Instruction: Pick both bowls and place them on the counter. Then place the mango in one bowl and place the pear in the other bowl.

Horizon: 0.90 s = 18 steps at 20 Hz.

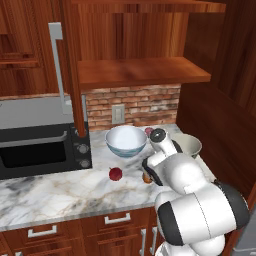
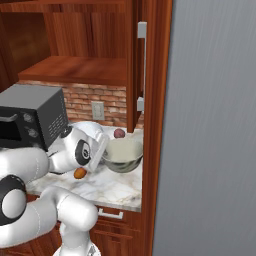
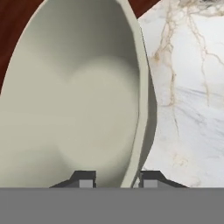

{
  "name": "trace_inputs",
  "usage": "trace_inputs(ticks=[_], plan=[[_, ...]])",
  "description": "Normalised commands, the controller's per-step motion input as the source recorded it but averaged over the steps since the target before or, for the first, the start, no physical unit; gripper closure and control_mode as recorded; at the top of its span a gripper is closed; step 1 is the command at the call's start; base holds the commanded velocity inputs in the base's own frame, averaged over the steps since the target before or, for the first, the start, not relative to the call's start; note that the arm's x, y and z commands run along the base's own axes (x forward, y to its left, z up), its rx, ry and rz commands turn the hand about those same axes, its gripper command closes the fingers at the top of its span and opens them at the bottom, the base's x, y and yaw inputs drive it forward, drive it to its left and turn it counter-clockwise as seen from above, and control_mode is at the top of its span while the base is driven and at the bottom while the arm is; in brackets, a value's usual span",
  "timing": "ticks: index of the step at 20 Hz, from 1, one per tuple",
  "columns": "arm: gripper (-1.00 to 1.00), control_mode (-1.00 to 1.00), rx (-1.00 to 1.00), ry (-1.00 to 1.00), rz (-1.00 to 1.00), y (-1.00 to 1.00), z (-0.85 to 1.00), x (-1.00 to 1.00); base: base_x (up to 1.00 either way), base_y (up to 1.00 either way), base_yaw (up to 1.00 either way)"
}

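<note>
Bowl wall between my fingers: in the hand view the rim of the grey-green bowl runs down between the two tips, one tip inside against the cream interior, the other outside. I read that as open fingers astride the wall, not closed on the bowl.

Location: from the right base view this bowl sits on the tabletop near the right-hand cabinet wall, directly ahead of the fingers. I cannot tell from these views whether its base is fully down or a hair off the marble.

Outward from there:
- Mango, orange, lies on the marble just behind and below the hand, close to the wrist.
- White floral bowl stands on the tabletop to the far side of the hand from the grey-green one, by the brick backsplash.
- Pear, dark red, sits in front of the floral bowl, toward the counter's front edge.
- A paler pinkish fruit rests behind the grey-green bowl near the wall.

Step in hand, my judgement: finishing placement of the second bowl; both bowls appear to be on the tabletop.

Next move calls for: lift straight up clear of the wall so the bowl is not tipped, then swing back to the mango, which is close enough that the wrist could nudge it.
</note>
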Motion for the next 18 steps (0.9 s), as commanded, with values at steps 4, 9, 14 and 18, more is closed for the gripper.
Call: trace_inputs(ticks=[4, 9, 14, 18], plan=[[-1.0, -1.0, 0.07, 0.0, 0.0, -0.07, -0.08, -0.04, 0.0, 0.0, 0.0], [-1.0, -1.0, 0.0, -0.02, 0.0, 0.0, 0.03, -0.11, 0.0, 0.0, 0.0], [-1.0, -1.0, 0.0, -0.04, 0.0, 0.12, 0.09, -0.25, 0.0, 0.0, 0.0], [-1.0, -1.0, -0.03, 0.0, 0.17, 0.3, 0.14, -0.24, 0.0, 0.0, 0.0]])
